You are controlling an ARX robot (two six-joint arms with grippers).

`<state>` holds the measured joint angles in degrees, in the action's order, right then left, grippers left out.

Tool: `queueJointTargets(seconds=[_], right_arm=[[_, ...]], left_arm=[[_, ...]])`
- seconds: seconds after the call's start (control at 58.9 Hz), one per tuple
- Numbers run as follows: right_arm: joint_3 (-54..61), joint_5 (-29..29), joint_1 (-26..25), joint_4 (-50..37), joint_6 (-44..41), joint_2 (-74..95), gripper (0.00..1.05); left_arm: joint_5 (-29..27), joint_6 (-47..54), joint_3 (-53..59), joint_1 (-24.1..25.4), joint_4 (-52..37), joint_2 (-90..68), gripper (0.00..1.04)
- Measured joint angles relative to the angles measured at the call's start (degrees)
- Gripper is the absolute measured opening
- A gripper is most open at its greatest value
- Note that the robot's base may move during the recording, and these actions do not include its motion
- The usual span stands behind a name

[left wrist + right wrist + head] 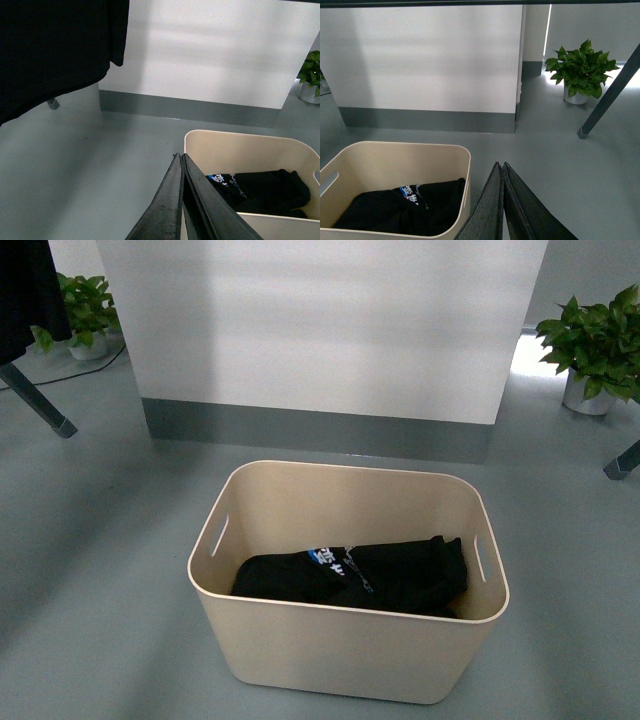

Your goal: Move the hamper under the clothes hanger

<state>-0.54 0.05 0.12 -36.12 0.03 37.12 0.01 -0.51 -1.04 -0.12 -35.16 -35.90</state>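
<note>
the hamper (345,640) stands on the grey floor before the white wall panel (320,320), a black garment (355,575) inside. rack legs (40,400) flank it on both sides, so placement appears largely done. left gripper (181,156) and right gripper (500,165) are both closed, empty, beside the hamper's short sides. both wrist views show the overhead bar (420,2); only the left of them shows the hanging dark cloth (50,45).

hamper (340,650): beige tub, upright on floor | clothes hanger (35,400): grey legs flanking
</note>
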Motion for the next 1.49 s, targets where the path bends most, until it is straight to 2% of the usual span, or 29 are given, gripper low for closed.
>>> queueJointTargets(seconds=[0.543, 1.222, 1.307, 1.494], right_arm=[[0.2, 0.0, 0.0, 14.6, 0.0, -15.7, 0.02], [0.2, 0.0, 0.0, 25.9, 0.0, -27.1, 0.02], [0.2, 0.0, 0.0, 33.6, 0.0, -32.8, 0.02], [0.2, -0.1, 0.0, 36.0, 0.0, -36.9, 0.02]], left_arm=[[0.0, 0.0, 0.0, 0.0, 14.0, 14.9, 0.04], [0.0, 0.0, 0.0, 0.0, 25.9, 26.8, 0.04], [0.0, 0.1, 0.0, 0.0, 33.8, 33.0, 0.04], [0.0, 0.2, 0.0, 0.0, 35.0, 35.5, 0.04]])
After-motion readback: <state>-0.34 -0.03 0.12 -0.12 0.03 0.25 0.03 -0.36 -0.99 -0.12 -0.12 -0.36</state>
